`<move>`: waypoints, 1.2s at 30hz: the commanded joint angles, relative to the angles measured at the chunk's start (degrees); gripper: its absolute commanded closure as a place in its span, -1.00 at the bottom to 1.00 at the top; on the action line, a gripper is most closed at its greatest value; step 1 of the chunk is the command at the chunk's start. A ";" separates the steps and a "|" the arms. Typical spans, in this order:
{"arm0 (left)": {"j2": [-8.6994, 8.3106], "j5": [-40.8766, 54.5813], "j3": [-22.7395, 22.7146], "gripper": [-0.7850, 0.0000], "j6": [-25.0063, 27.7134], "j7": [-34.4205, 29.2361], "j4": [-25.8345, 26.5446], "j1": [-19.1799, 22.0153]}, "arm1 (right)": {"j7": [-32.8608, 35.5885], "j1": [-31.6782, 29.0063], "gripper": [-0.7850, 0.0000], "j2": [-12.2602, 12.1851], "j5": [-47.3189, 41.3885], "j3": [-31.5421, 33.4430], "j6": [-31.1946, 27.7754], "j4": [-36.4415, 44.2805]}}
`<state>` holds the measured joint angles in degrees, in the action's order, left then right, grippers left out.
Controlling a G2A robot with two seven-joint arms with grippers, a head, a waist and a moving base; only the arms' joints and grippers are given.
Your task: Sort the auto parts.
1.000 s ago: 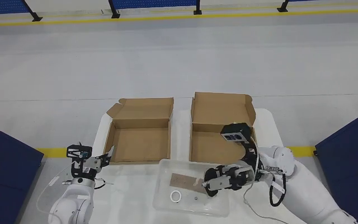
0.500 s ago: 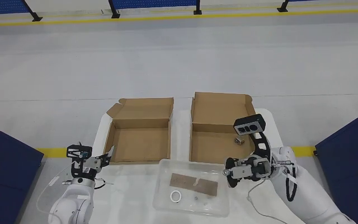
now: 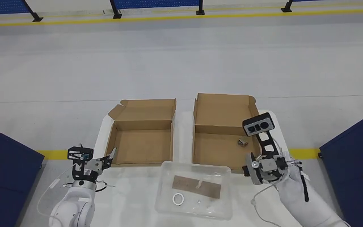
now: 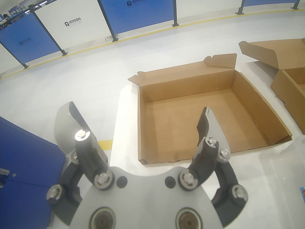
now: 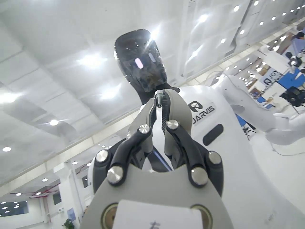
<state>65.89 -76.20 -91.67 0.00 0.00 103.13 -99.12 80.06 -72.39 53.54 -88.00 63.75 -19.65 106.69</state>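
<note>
the sort is underway but early, by the look of it. the right claw (image 5: 160,99) is pinched almost closed on a small metal screw (image 5: 158,95), gripping it right at the fingertips. the claw is tipped upward and sits off the right end of the clear tray (image 3: 168,170), just in front of the right box (image 3: 224,108), so that screw is out of the tray but not dropped anywhere yet. one small metal part (image 3: 242,142) already lies on the floor of the right box near its right wall, and i'd count that as one piece sorted. the left box (image 4: 185,89) is open and bare inside, nothing delivered there so far. over on the other side, the left claw (image 4: 138,108) is spread wide with nothing in it, parked by the front left corner of the left box near the edge of the table (image 3: 182,152). left in the tray are a white ring (image 3: 178,198), a tiny dark piece (image 3: 198,200) just beside it, and a brown card strip (image 3: 195,187) lying flat. whether the strip counts as a part i can't tell. my read: one piece placed, one in hand, and at least two more to pick, with the ring a likely candidate for the empty left box.
</note>
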 commanded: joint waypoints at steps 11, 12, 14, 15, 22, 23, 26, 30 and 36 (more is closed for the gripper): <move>0.00 0.00 0.00 -1.00 0.00 0.00 0.00 0.00 | -0.95 -1.11 1.00 1.94 -5.20 0.32 5.68 -0.64; 0.00 0.00 0.00 -1.00 0.00 0.00 0.00 0.00 | -1.21 -1.22 1.00 2.10 -5.02 0.59 5.98 -0.68; 0.00 0.00 0.00 -1.00 0.00 0.00 0.00 0.00 | -1.30 -1.33 1.00 2.30 -4.86 1.08 6.04 -0.64; 0.00 0.00 0.00 -1.00 0.00 0.00 0.00 0.00 | -1.30 -1.33 1.00 2.30 -4.86 1.08 6.04 -0.64; 0.00 0.00 0.00 -1.00 0.00 0.00 0.00 0.00 | -1.73 -1.36 1.00 2.31 -4.63 1.12 6.10 -0.59; 0.00 0.00 0.00 -1.00 0.00 0.00 0.00 0.00 | -3.18 -1.43 1.00 2.38 -3.14 1.45 6.20 -0.02; 0.00 0.00 0.00 -1.00 0.00 0.00 0.00 0.00 | -4.59 -1.68 1.00 2.49 0.15 2.37 6.04 0.20; 0.00 0.00 0.00 -1.00 0.00 0.00 0.00 0.00 | -5.58 -2.04 1.00 2.72 3.66 3.58 6.41 0.44; 0.00 0.00 0.00 -1.00 0.00 0.00 0.00 0.00 | -5.73 -2.70 1.00 3.23 4.70 4.69 6.99 1.02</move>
<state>65.89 -76.20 -91.67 0.00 0.00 103.13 -99.12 74.17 -74.99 56.66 -83.12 68.26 -12.79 107.56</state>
